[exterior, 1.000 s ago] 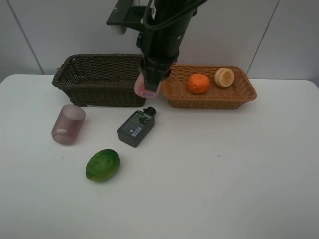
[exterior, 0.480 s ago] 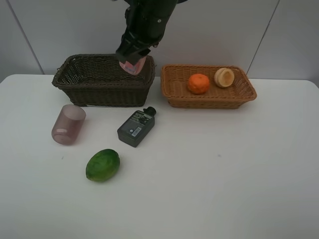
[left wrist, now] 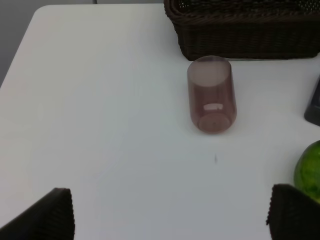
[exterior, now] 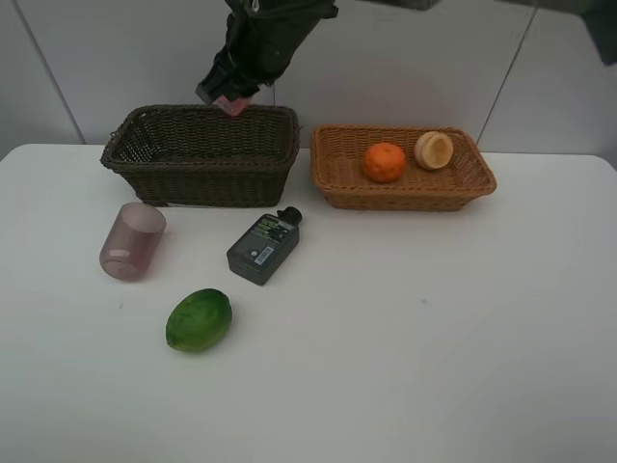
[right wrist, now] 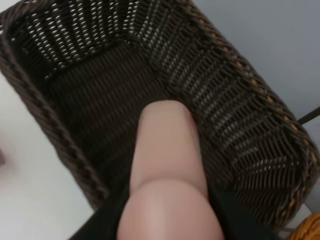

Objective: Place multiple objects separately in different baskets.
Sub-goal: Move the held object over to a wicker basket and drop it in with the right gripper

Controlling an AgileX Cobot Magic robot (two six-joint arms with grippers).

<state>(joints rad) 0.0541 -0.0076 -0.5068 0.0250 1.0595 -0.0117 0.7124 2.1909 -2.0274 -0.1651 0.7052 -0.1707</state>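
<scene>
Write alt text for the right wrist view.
A pink bottle, held by the right gripper with its jaws shut on it, hangs above the inside of a dark brown wicker basket. A strip of white table shows beside the basket.

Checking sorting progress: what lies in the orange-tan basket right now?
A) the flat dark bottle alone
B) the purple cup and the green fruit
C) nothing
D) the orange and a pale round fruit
D: the orange and the pale round fruit sit inside the orange-tan basket; the purple cup, flat dark bottle and green fruit lie on the table.
</scene>
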